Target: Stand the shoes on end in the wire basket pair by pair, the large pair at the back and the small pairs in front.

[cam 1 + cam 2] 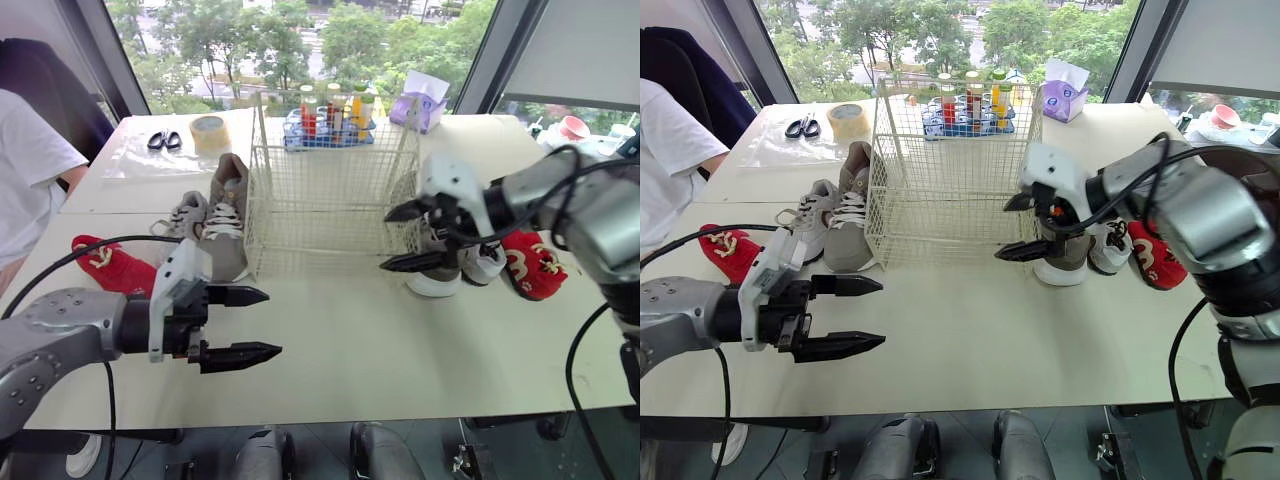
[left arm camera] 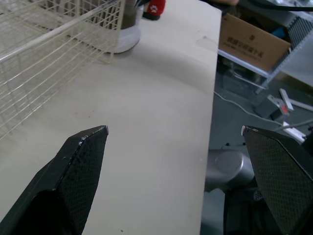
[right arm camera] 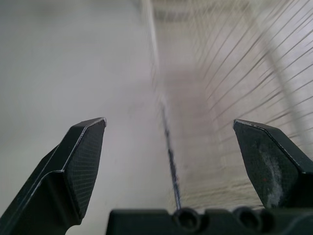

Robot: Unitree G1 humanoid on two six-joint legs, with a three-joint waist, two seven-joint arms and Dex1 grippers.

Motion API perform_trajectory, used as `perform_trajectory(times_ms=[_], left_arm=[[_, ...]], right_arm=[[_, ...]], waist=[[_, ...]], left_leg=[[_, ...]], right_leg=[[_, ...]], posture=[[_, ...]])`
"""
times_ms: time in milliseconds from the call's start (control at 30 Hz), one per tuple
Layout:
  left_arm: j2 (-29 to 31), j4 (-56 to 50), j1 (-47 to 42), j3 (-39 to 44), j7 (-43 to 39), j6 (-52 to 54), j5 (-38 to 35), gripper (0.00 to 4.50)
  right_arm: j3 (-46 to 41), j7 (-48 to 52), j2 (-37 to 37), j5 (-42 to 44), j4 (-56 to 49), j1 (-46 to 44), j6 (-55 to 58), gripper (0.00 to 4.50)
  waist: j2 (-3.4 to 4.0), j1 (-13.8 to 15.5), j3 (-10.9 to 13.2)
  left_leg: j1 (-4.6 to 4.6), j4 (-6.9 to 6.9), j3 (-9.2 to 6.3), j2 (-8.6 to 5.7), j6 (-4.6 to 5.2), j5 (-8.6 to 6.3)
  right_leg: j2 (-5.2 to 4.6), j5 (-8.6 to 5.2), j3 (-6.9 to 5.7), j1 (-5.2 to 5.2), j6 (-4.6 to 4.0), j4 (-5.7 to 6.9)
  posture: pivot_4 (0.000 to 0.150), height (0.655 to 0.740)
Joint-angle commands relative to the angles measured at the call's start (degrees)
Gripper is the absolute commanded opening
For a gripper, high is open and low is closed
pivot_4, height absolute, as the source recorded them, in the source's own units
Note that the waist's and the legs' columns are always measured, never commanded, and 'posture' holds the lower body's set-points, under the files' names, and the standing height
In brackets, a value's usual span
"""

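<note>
1. So far, judging from the left eye view, nothing is done: the wire basket [image 1: 320,225] stands empty in the middle of the table.
   - On its left lie a large taupe sneaker [image 1: 228,215], a small grey sneaker [image 1: 185,218] and a small red shoe [image 1: 110,265].
   - On its right are what look like their mates: a second taupe sneaker [image 1: 440,268] just beside the basket's wall, then a second grey sneaker [image 1: 485,262] and a second red shoe [image 1: 532,265].
   - The left gripper [image 1: 272,322] hovers over bare table in front of the basket, jaws wide apart and empty.
   - The right gripper [image 1: 386,240] hangs by the basket's front right corner, equally spread and holding nothing.
2. Right eye view: the layout is the same. Behind the basket sit a crate of bottles [image 1: 965,115], a roll of tape [image 1: 848,122] and scissors [image 1: 802,127], none of them part of the job. A person's white sleeve [image 1: 670,150] shows at the table's left edge.
3. Left wrist view: the fingers [image 2: 73,166] gape with only tabletop between them. The basket's mesh and the second taupe sneaker's white sole lie beyond.
4. Right wrist view: the fingers [image 3: 73,161] are wide apart around nothing, looking along the basket's wire wall, with no shoe inside. All three pairs remain to be placed, and the taupe pair should go in first, at the back.
</note>
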Motion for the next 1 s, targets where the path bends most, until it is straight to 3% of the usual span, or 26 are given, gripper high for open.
perform_trajectory(times_ms=[33,133,333,367,467,700,833,1000], left_arm=[[0.37,-1.43,-1.62,2.65,2.19,-0.28,-2.12,4.50],[-0.35,-2.02,-1.17,3.38,4.33,-0.22,-2.86,4.50],[-2.25,-4.02,1.03,3.60,9.11,-0.80,-3.72,4.50],[-2.29,-3.99,0.84,3.46,9.34,-0.80,-3.83,4.50],[-2.45,-3.89,-0.15,2.48,10.03,-0.81,-3.81,4.50],[-2.19,-1.59,-2.11,-0.28,8.43,-1.59,-0.21,4.50],[-2.74,-0.10,-4.26,-1.90,7.33,-1.92,0.69,4.50],[-2.58,0.63,-4.28,-2.12,5.75,-2.08,1.77,4.50]], right_arm=[[2.41,3.99,2.14,-6.08,5.44,-3.86,-4.43,4.24],[4.26,6.06,3.69,-10.01,8.69,-4.40,-7.57,3.32],[4.21,7.81,5.30,-14.49,9.82,-4.15,-8.21,0.22],[4.03,7.93,5.53,-14.86,9.80,-4.03,-8.02,0.04],[3.61,8.02,5.29,-16.28,8.83,-3.17,-8.83,0.04],[2.31,-0.19,7.14,-26.02,17.18,-4.42,-29.16,0.04],[0.55,0.82,10.29,-25.39,19.26,-4.98,-27.24,0.04],[-1.22,4.30,10.54,-23.91,14.78,-3.26,-23.93,0.04]], waist=[[0.00,-0.02,0.00],[0.00,-0.07,0.00],[-0.01,0.08,0.00],[-0.01,0.07,0.00],[-0.01,0.14,0.00],[-0.01,-0.10,0.00],[-0.03,-0.22,0.00],[-0.03,-0.61,0.00]], left_leg=[[0.00,0.01,0.00,0.00,-0.10,0.06],[0.04,0.01,0.00,0.00,-0.19,0.12],[0.04,0.03,0.00,0.00,-0.33,0.20],[0.04,0.04,-0.01,0.00,-0.35,0.21],[0.10,0.06,-0.01,0.00,-0.37,0.22],[0.17,0.08,0.00,-0.11,-0.53,0.32],[0.27,0.08,-0.01,-0.09,-0.66,0.40],[0.25,0.07,-0.09,-0.05,-0.75,0.46]], right_leg=[[0.01,0.00,0.00,0.00,0.00,0.02],[0.03,0.00,0.00,0.02,0.01,0.05],[0.02,0.01,0.00,0.02,0.02,0.12],[0.02,0.01,0.00,0.02,0.02,0.14],[0.02,0.01,0.00,0.05,0.01,0.22],[0.07,0.01,0.01,0.04,0.01,0.37],[0.08,-0.01,0.02,-0.02,0.02,0.70],[0.13,0.00,0.02,-0.14,0.02,0.92]], posture=[[0.150,0.7400],[0.150,0.7400],[0.150,0.7400],[0.150,0.7400],[0.150,0.7400],[0.150,0.7400],[0.150,0.7400],[0.150,0.7400]])
